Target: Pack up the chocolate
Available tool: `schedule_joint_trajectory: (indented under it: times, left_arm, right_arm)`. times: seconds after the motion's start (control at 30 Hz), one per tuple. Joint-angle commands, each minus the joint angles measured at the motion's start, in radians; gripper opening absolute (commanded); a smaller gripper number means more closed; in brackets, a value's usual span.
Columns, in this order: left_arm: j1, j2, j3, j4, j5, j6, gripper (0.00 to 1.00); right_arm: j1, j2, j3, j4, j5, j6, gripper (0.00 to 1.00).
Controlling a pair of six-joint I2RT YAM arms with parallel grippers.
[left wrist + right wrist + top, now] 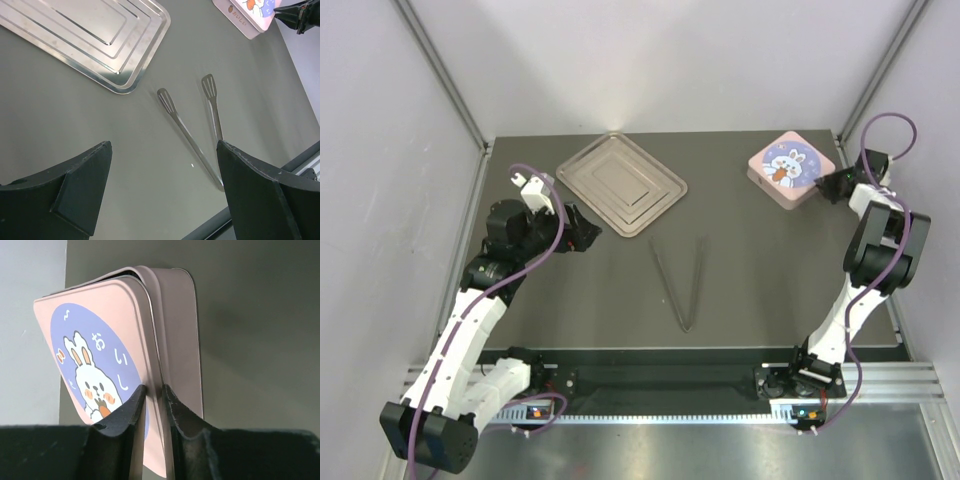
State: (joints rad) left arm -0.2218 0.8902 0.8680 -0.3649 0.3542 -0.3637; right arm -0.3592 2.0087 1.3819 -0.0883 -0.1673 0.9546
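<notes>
Chocolate: no piece visible in any view, so I cannot tell where it lies; possibly inside the box.

Right gripper (152,390) is pinched on the near rim of the lid (95,350), a thin pink sheet with rounded corners and a rabbit print. The lid sits slightly raised off the pink box (182,340), at the table's (770,270) far right. The right arm is the nearer one.

Left gripper (585,235): jaws apart, empty, beside the stepped steel tray (620,185), well apart from the box.

Slotted metal tongs (680,285) lie between the arms, tips pointing away.
</notes>
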Motion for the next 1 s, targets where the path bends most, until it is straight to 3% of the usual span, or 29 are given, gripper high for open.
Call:
schedule_joint_trajectory:
  times: [0.0,0.1,0.53,0.97]
  left_arm:
    - [0.007,-0.014,-0.001,0.046,0.012,0.0,0.91]
    - [0.007,-0.016,-0.003,0.046,0.009,0.0,0.91]
    - [0.012,-0.005,-0.001,0.046,0.009,0.002,0.91]
    - [0.016,-0.008,-0.004,0.049,0.016,0.002,0.91]
  right_arm:
    - [-0.001,0.001,-0.052,-0.197,0.067,-0.04,0.18]
    - [-0.009,0.015,-0.015,-0.208,0.065,-0.056,0.28]
    - [-0.006,-0.077,0.14,-0.257,0.15,-0.2,0.38]
    - [0.101,-0.142,0.195,-0.263,0.121,-0.549,0.56]
